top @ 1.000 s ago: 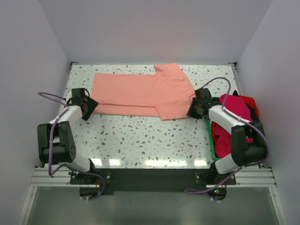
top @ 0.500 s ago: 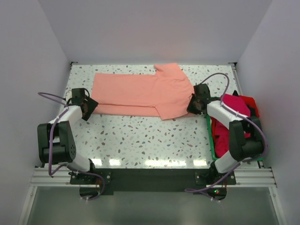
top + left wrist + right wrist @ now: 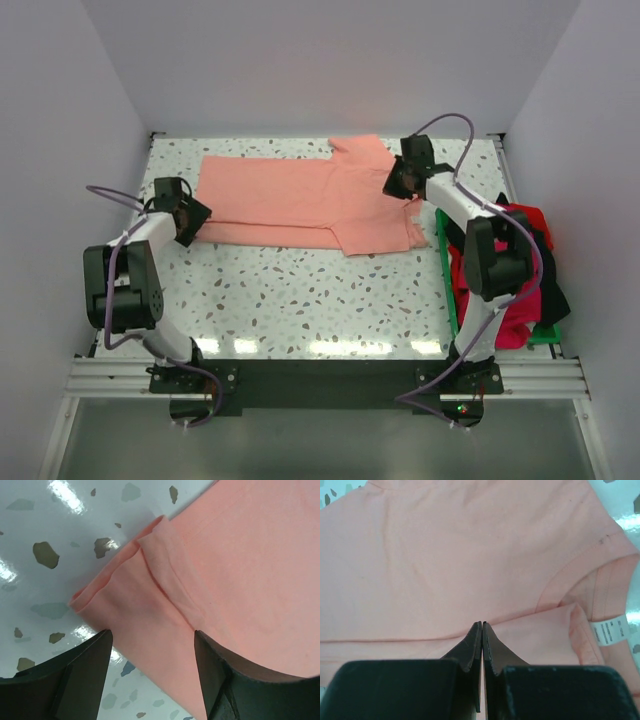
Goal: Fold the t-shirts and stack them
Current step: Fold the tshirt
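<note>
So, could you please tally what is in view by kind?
Salmon-pink t-shirt: 1
Green tray: 1
Heap of magenta, red and black cloth in the tray: 1, pieces uncountable
Left claw and right claw: 2
Total: 5

This is a robot lab test cell, not a home. Plain white walls [image 3: 330, 60] box in a speckled table [image 3: 300, 290] on the left, far and right sides. A left arm [image 3: 125, 285] and a right arm [image 3: 490, 260] are bolted to a metal rail [image 3: 100, 378] at the near edge, with purple cables [image 3: 448, 116] looping from them. A pink shirt [image 3: 290, 195] lies flat on the table, and a green tray [image 3: 447, 285] sits at the right.
</note>
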`<state>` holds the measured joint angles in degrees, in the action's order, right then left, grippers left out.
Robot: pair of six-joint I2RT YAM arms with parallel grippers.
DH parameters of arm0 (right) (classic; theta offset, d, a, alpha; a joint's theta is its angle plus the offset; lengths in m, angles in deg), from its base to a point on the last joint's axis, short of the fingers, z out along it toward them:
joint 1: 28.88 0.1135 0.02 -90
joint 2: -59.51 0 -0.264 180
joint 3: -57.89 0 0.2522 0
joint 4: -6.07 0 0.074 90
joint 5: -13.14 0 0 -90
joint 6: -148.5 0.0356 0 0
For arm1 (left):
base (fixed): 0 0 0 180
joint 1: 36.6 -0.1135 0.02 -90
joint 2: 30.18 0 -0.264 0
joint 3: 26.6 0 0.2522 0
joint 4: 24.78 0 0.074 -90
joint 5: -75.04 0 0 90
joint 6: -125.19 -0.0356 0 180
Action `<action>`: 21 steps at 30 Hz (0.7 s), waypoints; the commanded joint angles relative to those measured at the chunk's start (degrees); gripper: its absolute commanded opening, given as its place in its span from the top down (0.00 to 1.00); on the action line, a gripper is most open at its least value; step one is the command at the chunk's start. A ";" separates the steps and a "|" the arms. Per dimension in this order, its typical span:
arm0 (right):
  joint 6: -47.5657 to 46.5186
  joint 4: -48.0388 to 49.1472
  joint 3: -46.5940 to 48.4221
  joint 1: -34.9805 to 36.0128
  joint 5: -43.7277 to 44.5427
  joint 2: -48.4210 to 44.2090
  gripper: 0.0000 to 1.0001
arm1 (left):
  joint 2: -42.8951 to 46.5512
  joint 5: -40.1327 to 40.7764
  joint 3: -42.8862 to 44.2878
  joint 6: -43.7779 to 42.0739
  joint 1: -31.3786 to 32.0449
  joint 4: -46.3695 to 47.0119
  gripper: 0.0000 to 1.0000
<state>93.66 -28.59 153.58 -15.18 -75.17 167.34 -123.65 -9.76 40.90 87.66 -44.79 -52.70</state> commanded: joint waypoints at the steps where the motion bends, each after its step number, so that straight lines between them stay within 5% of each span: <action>1: 0.79 -2.47 7.61 -0.25 -1.52 2.99 1.00 | -1.97 -0.97 4.09 -1.40 -0.08 1.85 0.29; 6: 0.44 -4.14 11.06 -0.33 -3.01 5.82 1.00 | -5.93 -0.45 7.70 -1.58 0.36 0.53 0.30; 11: 0.44 -0.72 1.06 -0.33 -2.13 0.46 0.88 | -8.56 -0.36 9.71 -1.05 0.36 0.88 0.32; 21: -2.19 2.72 -17.23 -0.16 -0.65 -12.99 0.82 | -11.56 -0.80 13.50 -0.09 0.54 0.70 0.35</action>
<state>93.31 -28.24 138.31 -15.38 -76.94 159.45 -134.80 -10.29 51.92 87.09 -44.44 -53.16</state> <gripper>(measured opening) 0.175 0.655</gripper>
